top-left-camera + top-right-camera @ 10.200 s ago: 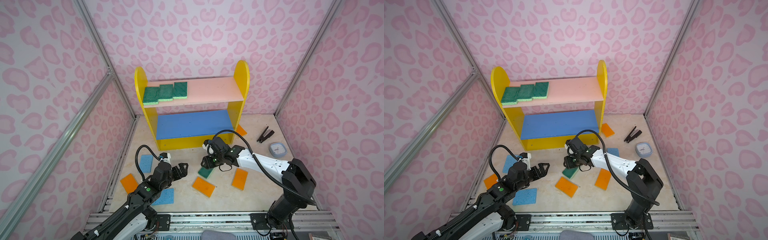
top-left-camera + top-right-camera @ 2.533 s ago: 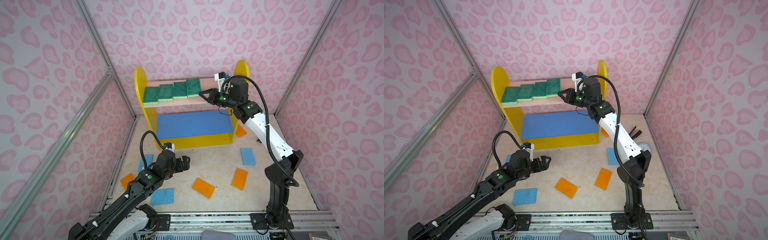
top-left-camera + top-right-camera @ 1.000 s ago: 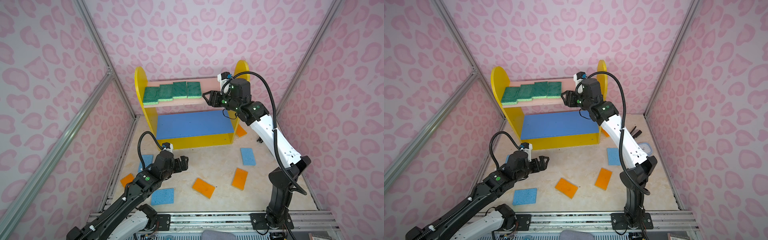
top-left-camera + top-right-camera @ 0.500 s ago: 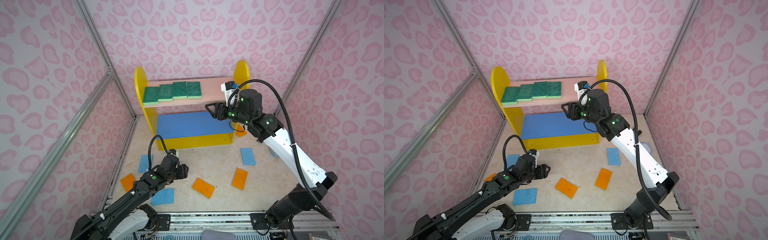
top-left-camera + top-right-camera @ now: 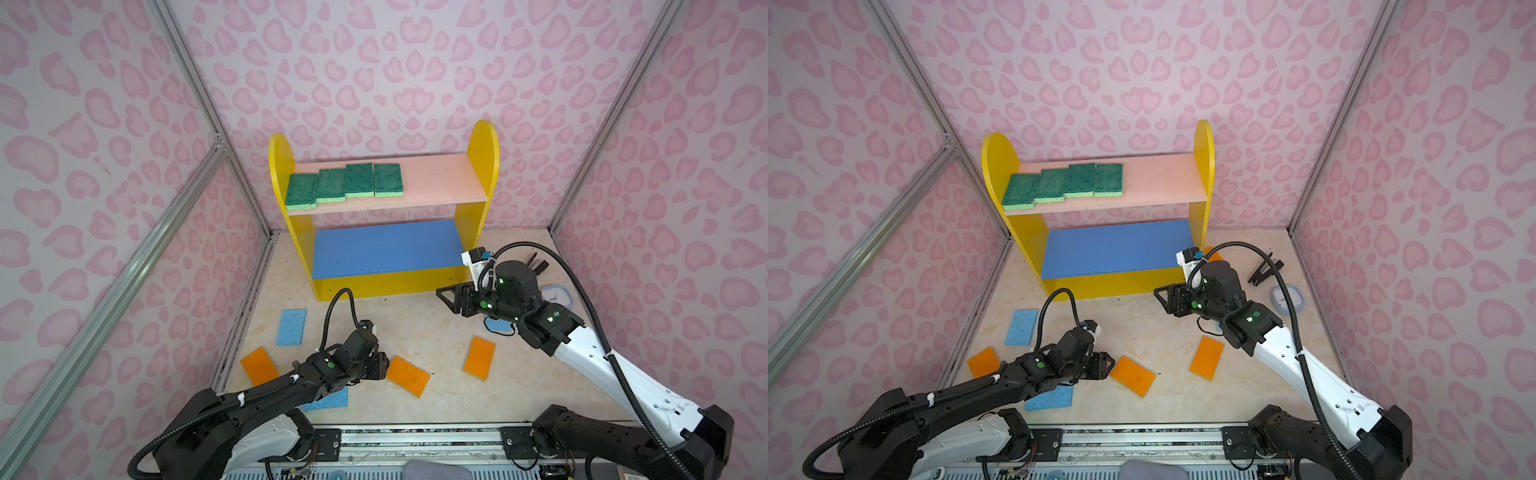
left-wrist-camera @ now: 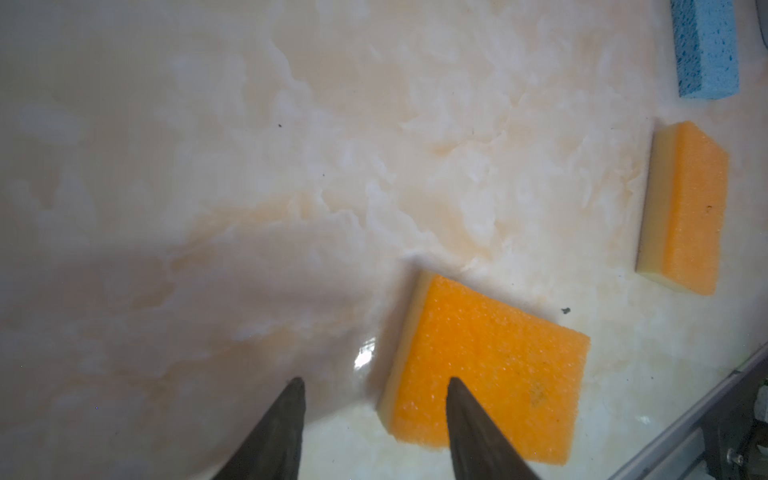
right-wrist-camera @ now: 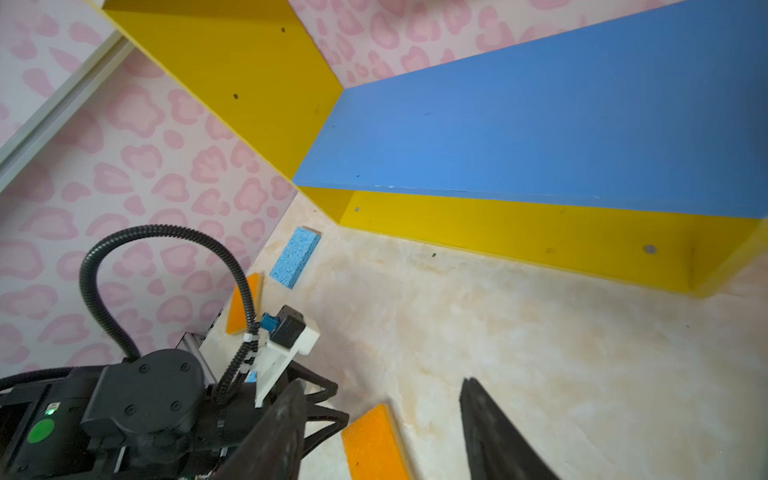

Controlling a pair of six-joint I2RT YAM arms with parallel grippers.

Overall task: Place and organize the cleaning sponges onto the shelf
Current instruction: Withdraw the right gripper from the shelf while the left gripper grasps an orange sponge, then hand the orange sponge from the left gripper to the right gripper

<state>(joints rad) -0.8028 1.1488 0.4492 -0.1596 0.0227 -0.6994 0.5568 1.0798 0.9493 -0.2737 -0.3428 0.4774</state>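
The shelf [image 5: 436, 178] holds several green sponges [image 5: 345, 185] in a row on its pink upper board; its blue board [image 7: 540, 124] is bare. My left gripper [image 5: 380, 365] is low at the near end of an orange sponge [image 6: 490, 365]. It is open: one finger lies over the pad and the other over the floor beside it. My right gripper [image 5: 446, 297] hangs open and empty above the floor before the shelf's right end. Other orange sponges [image 5: 480, 357] [image 5: 258, 365] and blue ones [image 5: 291, 327] [image 5: 328, 401] lie on the floor.
A light-blue clock [image 5: 559, 295] and a black stapler [image 5: 536, 264] sit at the right by the wall. Another blue sponge [image 5: 498, 324] shows partly under the right arm. Pink patterned walls close in on three sides, and a metal rail [image 5: 415, 436] runs along the front.
The right arm has come down from the pink upper board to hang in front of the shelf's right end. The left gripper has dropped to the orange sponge and its jaws have narrowed.
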